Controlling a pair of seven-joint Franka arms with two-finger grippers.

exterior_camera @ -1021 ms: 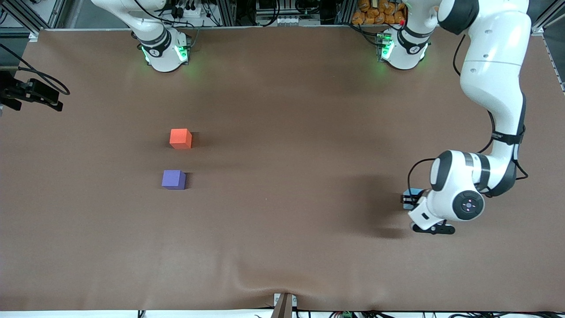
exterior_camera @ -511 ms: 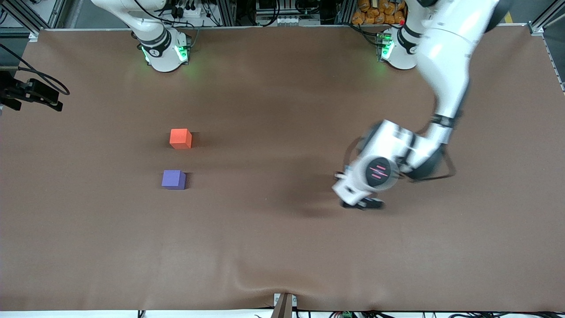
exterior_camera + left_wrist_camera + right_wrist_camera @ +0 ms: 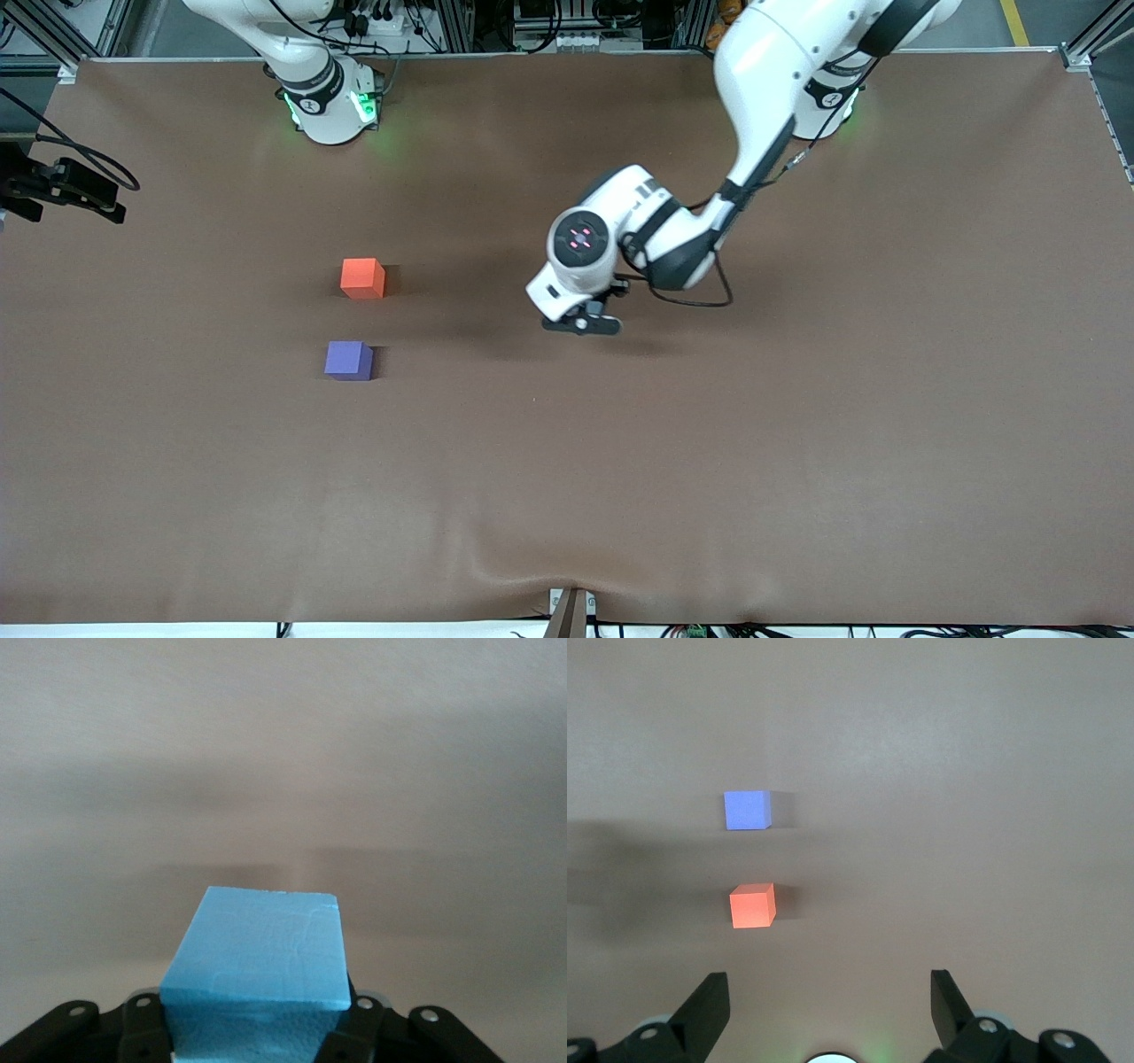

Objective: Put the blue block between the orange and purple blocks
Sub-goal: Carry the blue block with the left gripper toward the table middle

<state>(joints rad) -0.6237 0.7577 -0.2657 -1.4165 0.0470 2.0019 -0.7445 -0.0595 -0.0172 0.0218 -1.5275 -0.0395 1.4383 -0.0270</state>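
Both arms wear glossy white shells with black joint bands and looping black cables. Green lights glow at the bases. The left end effector (image 3: 580, 324) is black, beneath a round dark cap with pink marks.

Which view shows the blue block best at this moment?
The left wrist view: the blue block fills its foreground, clamped in the left gripper. In the front view the arm's wrist hides it; the right wrist view misses it.
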